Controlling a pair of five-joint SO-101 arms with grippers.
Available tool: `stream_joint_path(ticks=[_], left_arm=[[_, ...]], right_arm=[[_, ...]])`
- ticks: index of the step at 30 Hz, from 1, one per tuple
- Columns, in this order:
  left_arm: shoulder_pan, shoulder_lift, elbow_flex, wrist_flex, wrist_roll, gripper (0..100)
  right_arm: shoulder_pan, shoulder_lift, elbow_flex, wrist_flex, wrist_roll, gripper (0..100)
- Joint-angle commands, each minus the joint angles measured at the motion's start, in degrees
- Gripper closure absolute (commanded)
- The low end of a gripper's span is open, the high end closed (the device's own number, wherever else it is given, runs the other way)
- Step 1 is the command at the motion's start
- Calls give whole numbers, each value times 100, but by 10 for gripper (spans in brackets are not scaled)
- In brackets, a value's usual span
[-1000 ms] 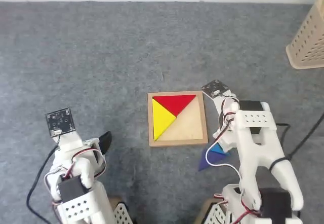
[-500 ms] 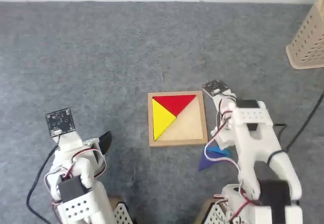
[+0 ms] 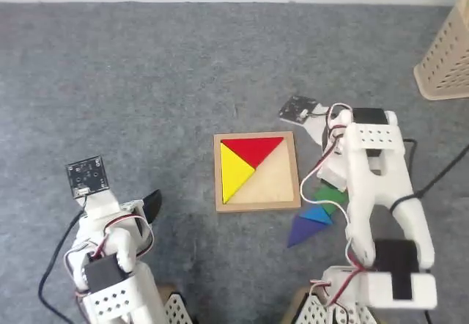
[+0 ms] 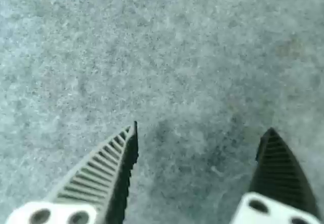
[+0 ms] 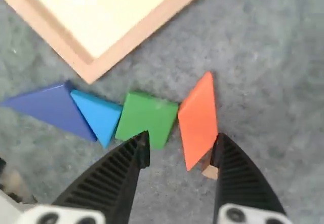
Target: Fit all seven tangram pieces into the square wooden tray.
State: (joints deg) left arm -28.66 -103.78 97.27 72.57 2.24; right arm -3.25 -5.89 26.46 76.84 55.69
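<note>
Right of centre on fuzzy grey carpet [image 3: 146,82], the right gripper [image 5: 182,135] gapes above a flat green square [image 5: 147,118] and orange parallelogram [image 5: 197,117]. Lower left, the left gripper [image 4: 202,127] is splayed wide.

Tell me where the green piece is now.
The green piece lies on the carpet off the wooden tray's corner, between the light blue triangle and the orange piece, just ahead of the open right gripper.
</note>
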Motion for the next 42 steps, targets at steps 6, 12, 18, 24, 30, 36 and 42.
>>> stream_joint_path(ticks=[6, 12, 18, 24, 30, 36, 42], left_arm=[[9, -70, -75, -9, -9, 646], [9, -70, -75, -9, -9, 646], [9, -70, -75, -9, -9, 646], [9, -70, -75, -9, -9, 646], [9, -70, -75, -9, -9, 646], [9, -70, -75, -9, -9, 646], [9, -70, -75, -9, -9, 646]], right_arm=[[453, 1024, -290, -646, 598, 701], [497, 1200, -290, -734, 571, 702], [497, 1455, -281, -1209, 193, 770], [497, 1622, -299, -1341, 167, 881], [514, 1648, -756, -1341, -756, 879], [488, 1648, -1011, -1270, -1284, 875], [505, 1736, -976, -1077, -1143, 741]])
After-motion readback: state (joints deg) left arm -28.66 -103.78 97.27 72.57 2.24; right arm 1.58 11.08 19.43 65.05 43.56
